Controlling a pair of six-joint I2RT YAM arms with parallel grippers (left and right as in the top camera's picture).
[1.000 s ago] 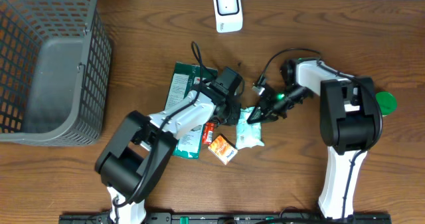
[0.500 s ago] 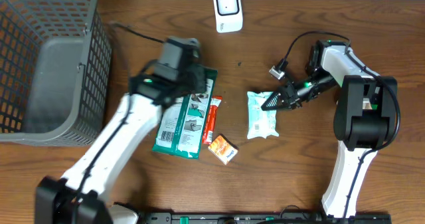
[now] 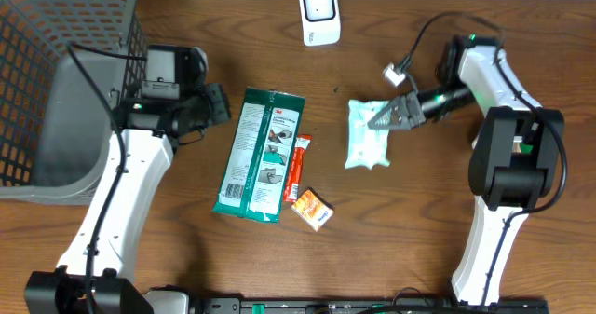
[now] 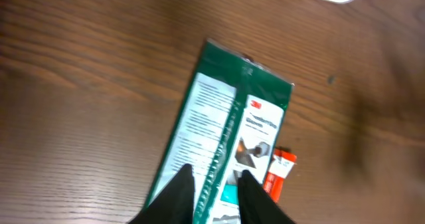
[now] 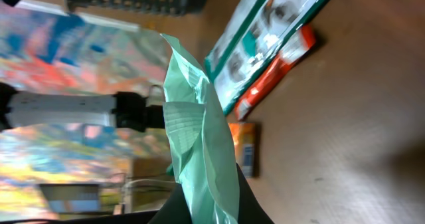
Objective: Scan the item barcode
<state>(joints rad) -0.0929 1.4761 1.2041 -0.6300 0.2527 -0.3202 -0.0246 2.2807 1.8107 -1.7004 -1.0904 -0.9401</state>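
The left pincer (image 3: pixel 216 104) has withdrawn left toward the basket (image 3: pixel 84 118), slightly open and empty. The right pincer (image 3: pixel 388 118), clamped on the pale green pouch (image 3: pixel 366 139), has carried it farther back, nearer the scanner (image 3: pixel 318 14), likely to present its barcode.

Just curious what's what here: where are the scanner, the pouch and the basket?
scanner (image 3: pixel 318 14): overhead view, middle of its face.
pouch (image 3: pixel 366 142): overhead view, its middle.
basket (image 3: pixel 56 20): overhead view, mesh wall.

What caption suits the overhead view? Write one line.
Right tool pinches a pale green pouch near the white scanner; left tool hovers empty beside the green packet.
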